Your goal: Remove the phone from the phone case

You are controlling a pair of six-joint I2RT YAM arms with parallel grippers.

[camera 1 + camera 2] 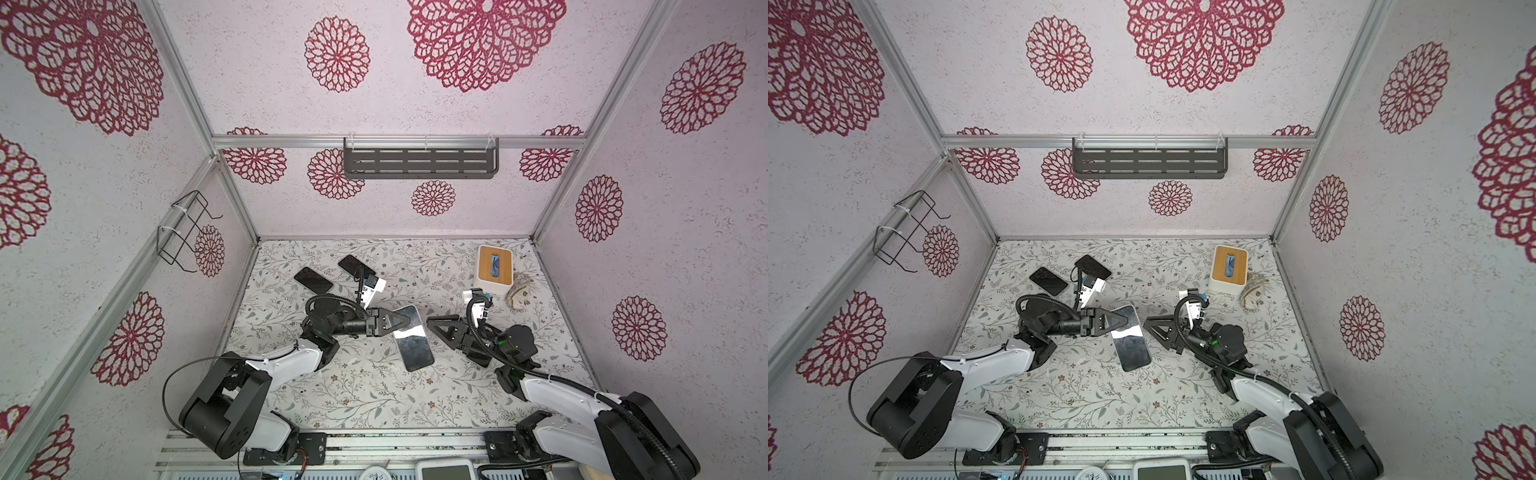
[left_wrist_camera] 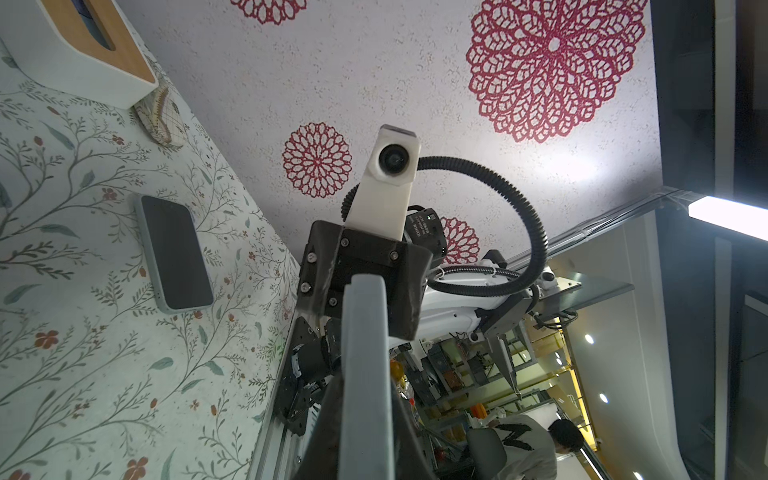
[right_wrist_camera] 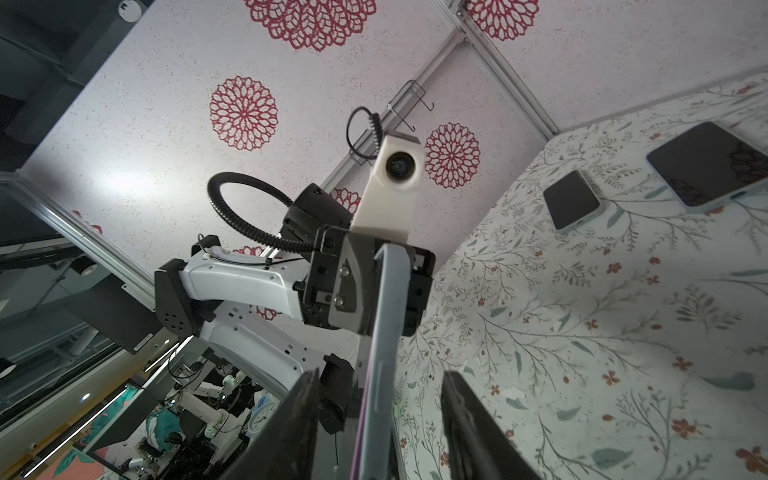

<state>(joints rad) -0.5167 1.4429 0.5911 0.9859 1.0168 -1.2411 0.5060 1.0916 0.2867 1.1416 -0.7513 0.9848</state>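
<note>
While my left pincer [image 1: 407, 321] clamps the phone case [image 3: 388, 307] by one long edge, raised clear of the bench [image 1: 374, 395], the phone [image 1: 415, 351] appears fully seated inside. My right pincer [image 1: 430, 322] stands with its jaws apart astride the opposite edge. Judged progress: case secured; prying and extraction remain.

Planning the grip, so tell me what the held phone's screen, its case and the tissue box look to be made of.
The phone has a glossy screen, likely glass; it mirrors the light. The case is pale grey-blue and matte, probably silicone or soft plastic; its edge shows no glare. The tissue box has a smooth white body that looks like plastic; its tan lid looks like wood or bamboo, possibly veneer.
</note>
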